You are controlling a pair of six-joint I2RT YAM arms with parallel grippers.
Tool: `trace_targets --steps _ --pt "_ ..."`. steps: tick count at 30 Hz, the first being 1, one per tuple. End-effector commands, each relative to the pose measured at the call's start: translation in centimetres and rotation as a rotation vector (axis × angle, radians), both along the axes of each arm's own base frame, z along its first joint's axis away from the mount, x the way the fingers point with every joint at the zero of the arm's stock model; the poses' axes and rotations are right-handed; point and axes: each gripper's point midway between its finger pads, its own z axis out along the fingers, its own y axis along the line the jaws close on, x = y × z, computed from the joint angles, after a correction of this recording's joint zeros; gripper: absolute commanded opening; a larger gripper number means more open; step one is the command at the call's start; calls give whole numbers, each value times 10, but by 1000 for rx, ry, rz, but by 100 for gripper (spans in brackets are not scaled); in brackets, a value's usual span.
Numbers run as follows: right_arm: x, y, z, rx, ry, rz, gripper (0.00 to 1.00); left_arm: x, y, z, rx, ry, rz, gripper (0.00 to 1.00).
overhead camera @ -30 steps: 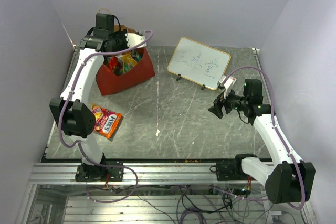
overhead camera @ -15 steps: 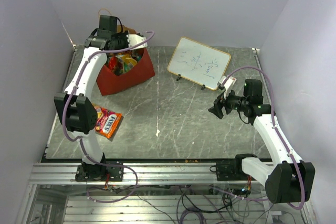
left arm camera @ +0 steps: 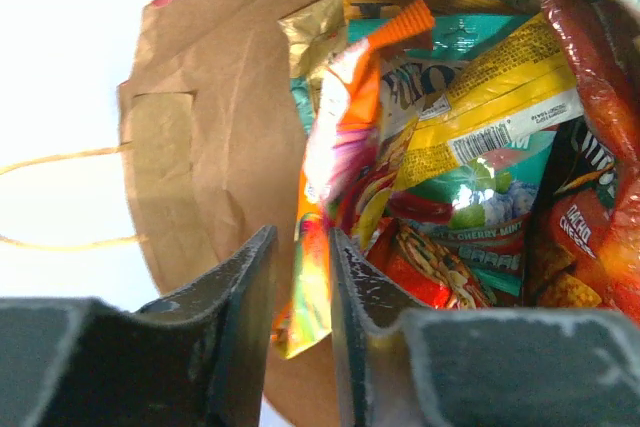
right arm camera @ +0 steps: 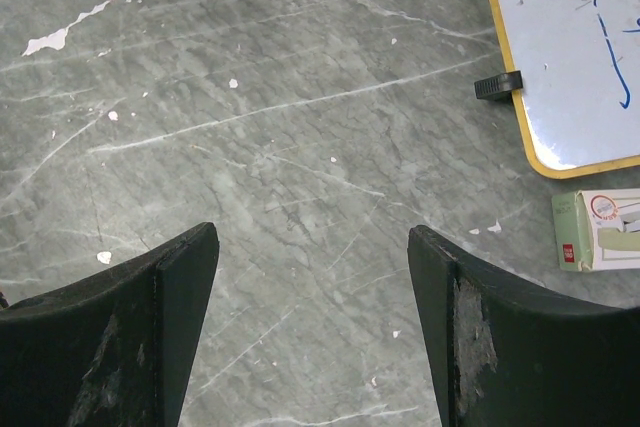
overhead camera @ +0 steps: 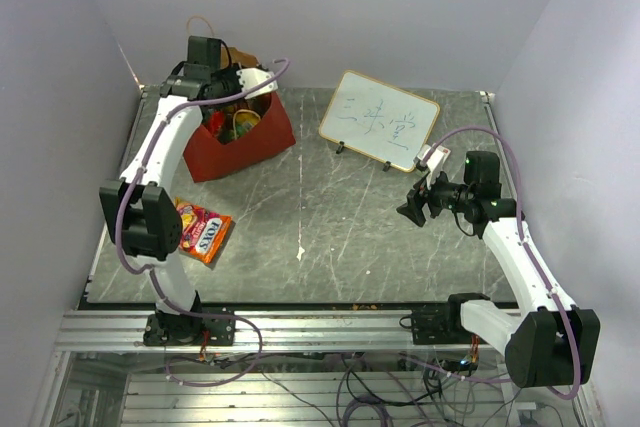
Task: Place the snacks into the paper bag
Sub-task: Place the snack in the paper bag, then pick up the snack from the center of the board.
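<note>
1. Just now the left end effector (left arm camera: 300,247) has gone from clenched to parted. In the left wrist view its jaws stand a little apart, down in the mouth of the paper bag (left arm camera: 210,117).
2. An orange packet (left arm camera: 345,117) stands on edge in the gap and past it, leaning on the other snacks (left arm camera: 480,137) in the bag. It looks let go, not pinched, though whether one finger is touching it I cannot tell.
3. In the top view the left arm has drifted slightly downward over the bag's opening compared with a second ago. The bag (overhead camera: 255,142) has not shifted and sits upper left on the table (overhead camera: 330,227).
4. The right end effector (right arm camera: 312,247) is unchanged: spread wide, gripping nothing, hanging over bare table at centre right. The whiteboard (right arm camera: 570,37) and a small white box (right arm camera: 598,230) lie at the right edge of its view.
5. Meaning: this packet counts as delivered, I judge. The bag already holds a crowd of yellow, teal and red packs.
6. Left over: one loose packet (overhead camera: 203,230), orange and red, flat on the table at lower left, just beside the left arm's elbow. No other snack shows outside the bag.
7. Next call, as a guess: lift the left arm straight out so the fingers don't drag the orange packet back up, then go for the loose one.
</note>
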Motion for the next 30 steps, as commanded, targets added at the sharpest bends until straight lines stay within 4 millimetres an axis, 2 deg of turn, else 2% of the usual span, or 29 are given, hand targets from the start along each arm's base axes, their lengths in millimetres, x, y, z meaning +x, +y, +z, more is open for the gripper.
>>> trace_targets --steps 1,13,19,23,26,30 --pt "-4 -1 -5 6 13 6 77 -12 8 48 -70 -106 65 39" --pt "-5 -1 -3 10 10 7 77 -47 12 85 -206 -149 143 56" --pt "-4 -2 -1 17 7 -11 78 -69 21 90 -319 -136 240 62" --pt "-2 -3 1 20 5 -24 78 -91 37 95 -388 -144 319 67" --pt "-2 -4 3 23 -3 -32 79 -111 54 92 -431 -136 392 71" --pt "-2 -4 5 29 -9 -36 79 -146 80 78 -448 -110 496 76"
